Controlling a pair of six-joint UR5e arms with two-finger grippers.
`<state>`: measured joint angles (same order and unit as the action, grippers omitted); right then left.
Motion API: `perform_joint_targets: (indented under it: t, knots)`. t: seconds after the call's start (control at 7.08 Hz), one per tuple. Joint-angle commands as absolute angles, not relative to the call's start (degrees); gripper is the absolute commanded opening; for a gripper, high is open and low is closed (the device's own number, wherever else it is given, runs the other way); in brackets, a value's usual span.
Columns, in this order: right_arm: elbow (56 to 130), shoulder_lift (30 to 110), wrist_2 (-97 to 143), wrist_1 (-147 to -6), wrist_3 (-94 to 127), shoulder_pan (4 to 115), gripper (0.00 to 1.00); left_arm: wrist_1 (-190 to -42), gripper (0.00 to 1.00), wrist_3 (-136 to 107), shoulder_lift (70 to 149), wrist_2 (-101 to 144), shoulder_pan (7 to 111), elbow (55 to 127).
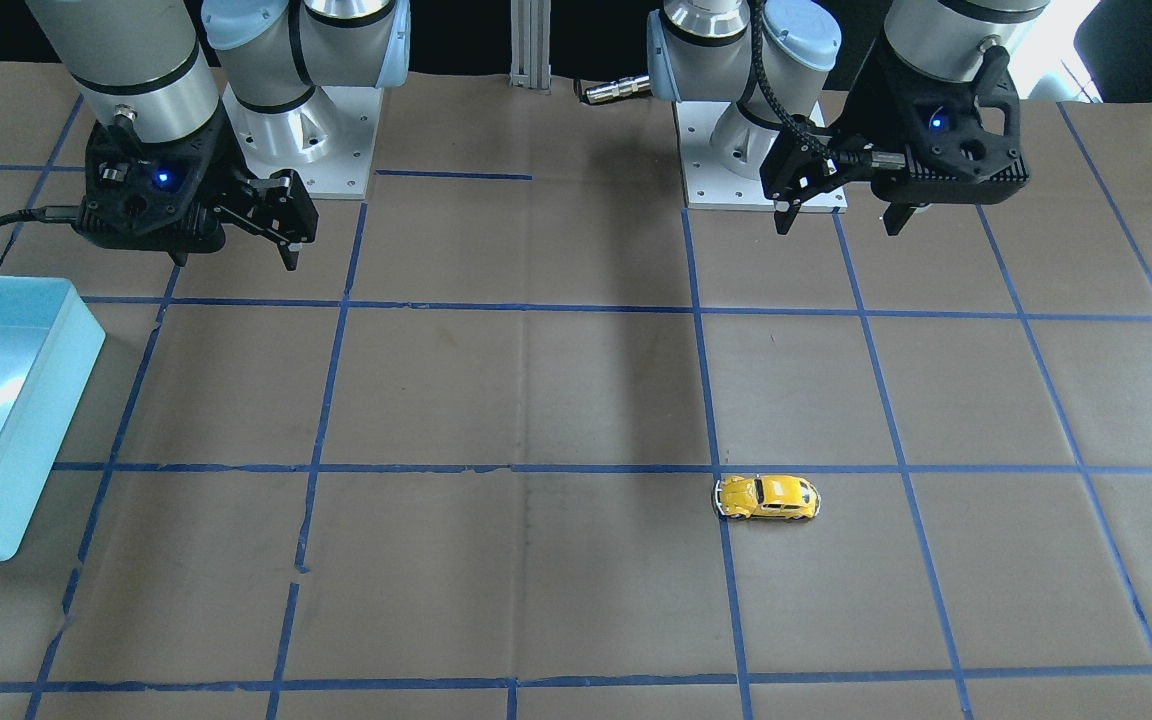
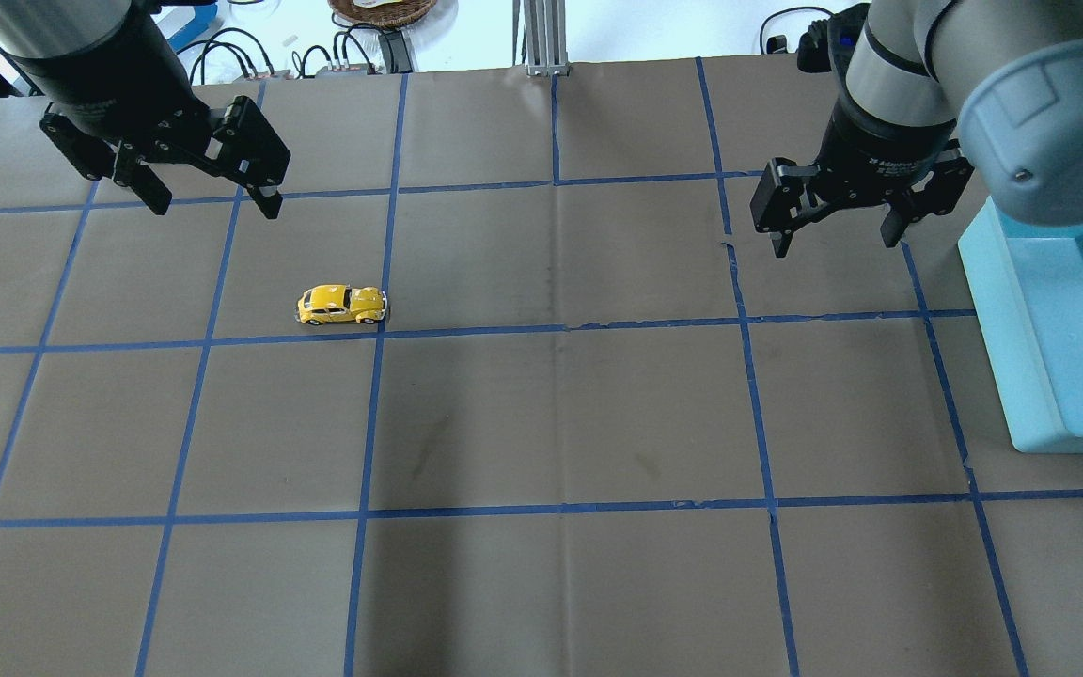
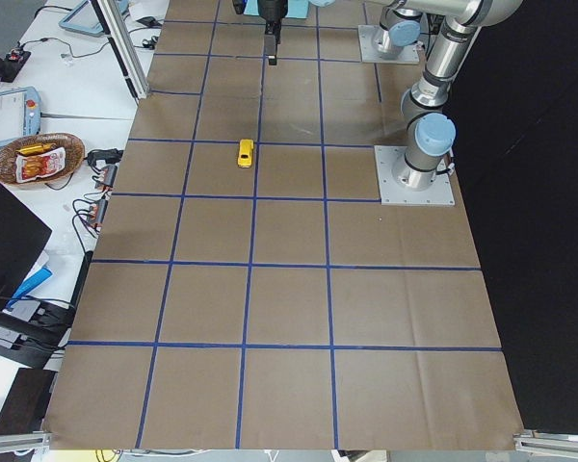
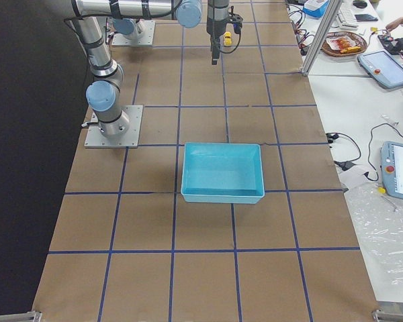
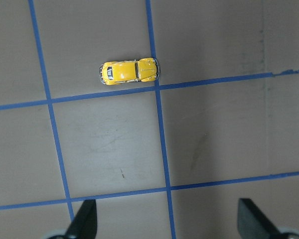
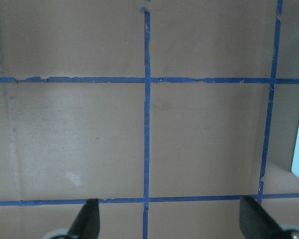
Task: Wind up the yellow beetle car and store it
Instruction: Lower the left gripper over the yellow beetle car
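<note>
The yellow beetle car (image 2: 342, 305) stands on its wheels on the brown table, beside a blue tape crossing; it also shows in the front view (image 1: 767, 497), the left wrist view (image 5: 129, 72) and the left side view (image 3: 246, 153). My left gripper (image 2: 212, 202) hangs open and empty above the table, apart from the car and nearer to the robot's base than it; its fingertips (image 5: 84, 219) frame the bottom of the left wrist view. My right gripper (image 2: 833, 240) is open and empty over bare table near the bin, its fingertips (image 6: 87, 219) showing in the right wrist view.
A light blue bin (image 2: 1002, 320) stands on the table on my right side, also in the front view (image 1: 66, 330) and the right side view (image 4: 221, 194). Blue tape lines grid the table. Both arm bases (image 1: 306, 140) stand at the table's near edge.
</note>
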<state>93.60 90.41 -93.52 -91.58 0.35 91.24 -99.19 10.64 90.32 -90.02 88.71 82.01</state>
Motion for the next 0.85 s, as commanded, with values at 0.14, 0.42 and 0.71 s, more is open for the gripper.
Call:
perform_joint_targets:
  t: [0.14, 0.42, 0.71]
  knots:
    - [93.7, 90.4, -93.5, -91.6, 0.4, 91.2, 0.99, -99.8, 1.00, 17.7, 91.8, -88.4, 88.4, 85.0]
    - [93.7, 90.4, -93.5, -91.6, 0.4, 91.2, 0.99, -90.8, 1.00, 32.4, 92.5, -88.3, 88.1, 88.0]
    - [93.7, 90.4, -93.5, -91.6, 0.4, 91.2, 0.99, -87.6, 1.00, 48.2, 99.1, -90.8, 87.8, 86.8]
